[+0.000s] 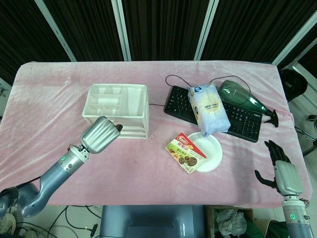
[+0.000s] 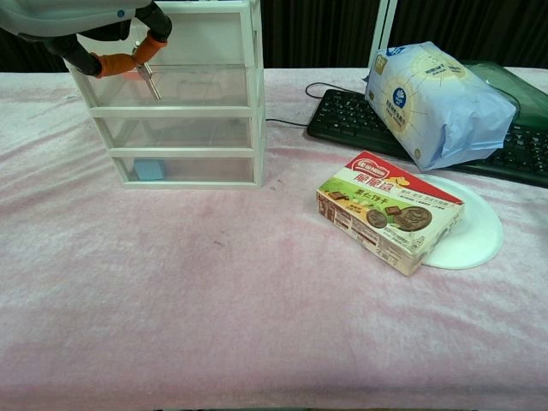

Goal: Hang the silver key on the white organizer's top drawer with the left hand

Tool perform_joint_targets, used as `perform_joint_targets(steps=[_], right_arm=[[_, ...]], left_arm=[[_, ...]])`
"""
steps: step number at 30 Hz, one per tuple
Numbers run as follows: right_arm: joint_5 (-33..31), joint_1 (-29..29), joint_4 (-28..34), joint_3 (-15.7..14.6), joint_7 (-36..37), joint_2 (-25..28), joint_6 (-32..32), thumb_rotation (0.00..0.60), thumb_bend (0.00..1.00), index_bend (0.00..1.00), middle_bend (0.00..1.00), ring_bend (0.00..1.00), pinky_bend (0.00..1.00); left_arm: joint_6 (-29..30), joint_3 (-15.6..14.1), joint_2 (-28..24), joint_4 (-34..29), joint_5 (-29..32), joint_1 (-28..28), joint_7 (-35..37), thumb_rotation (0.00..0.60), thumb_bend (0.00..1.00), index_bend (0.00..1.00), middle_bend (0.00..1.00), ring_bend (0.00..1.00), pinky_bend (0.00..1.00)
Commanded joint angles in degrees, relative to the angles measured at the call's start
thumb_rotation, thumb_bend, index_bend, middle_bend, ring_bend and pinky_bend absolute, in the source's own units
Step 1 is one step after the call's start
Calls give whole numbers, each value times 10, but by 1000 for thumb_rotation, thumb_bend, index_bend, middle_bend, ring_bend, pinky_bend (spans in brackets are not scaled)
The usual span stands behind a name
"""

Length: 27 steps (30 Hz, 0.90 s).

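Observation:
The white organizer (image 1: 119, 101) stands at the table's middle left, its three clear drawers facing me. In the chest view my left hand (image 2: 103, 38) is at the top drawer (image 2: 193, 86) of the organizer (image 2: 257, 103), and its orange-tipped fingers pinch the small silver key (image 2: 151, 81). The key hangs down against the drawer's front, near its left end. From the head view the left hand (image 1: 101, 135) covers the organizer's front left corner and hides the key. My right hand (image 1: 282, 168) hovers over the table's right front part, fingers spread, holding nothing.
A black keyboard (image 1: 247, 124) lies right of the organizer with a blue-and-white bag (image 1: 208, 109) on it and a green bottle-shaped object (image 1: 242, 96) behind. A snack box (image 1: 185, 152) rests partly on a white plate (image 1: 213, 148). The bottom drawer holds a small blue item (image 2: 148, 169).

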State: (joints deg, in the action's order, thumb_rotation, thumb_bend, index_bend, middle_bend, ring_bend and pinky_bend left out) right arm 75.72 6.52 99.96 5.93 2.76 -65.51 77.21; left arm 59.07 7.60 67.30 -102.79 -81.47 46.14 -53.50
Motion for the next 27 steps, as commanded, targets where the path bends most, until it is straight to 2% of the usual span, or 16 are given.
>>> perform_joint_targets(steps=[1, 27], right_arm=[[0, 0, 0, 0, 0, 0, 0, 600, 278, 15, 0, 0, 151], [-1, 0, 1, 0, 4, 2, -1, 600, 278, 16, 0, 0, 151]], left_arm=[[0, 0, 0, 1, 0, 0, 1, 600, 465, 644, 1000, 1000, 1000], [3, -3, 12, 12, -12, 5, 17, 600, 465, 639, 1000, 1000, 1000]])
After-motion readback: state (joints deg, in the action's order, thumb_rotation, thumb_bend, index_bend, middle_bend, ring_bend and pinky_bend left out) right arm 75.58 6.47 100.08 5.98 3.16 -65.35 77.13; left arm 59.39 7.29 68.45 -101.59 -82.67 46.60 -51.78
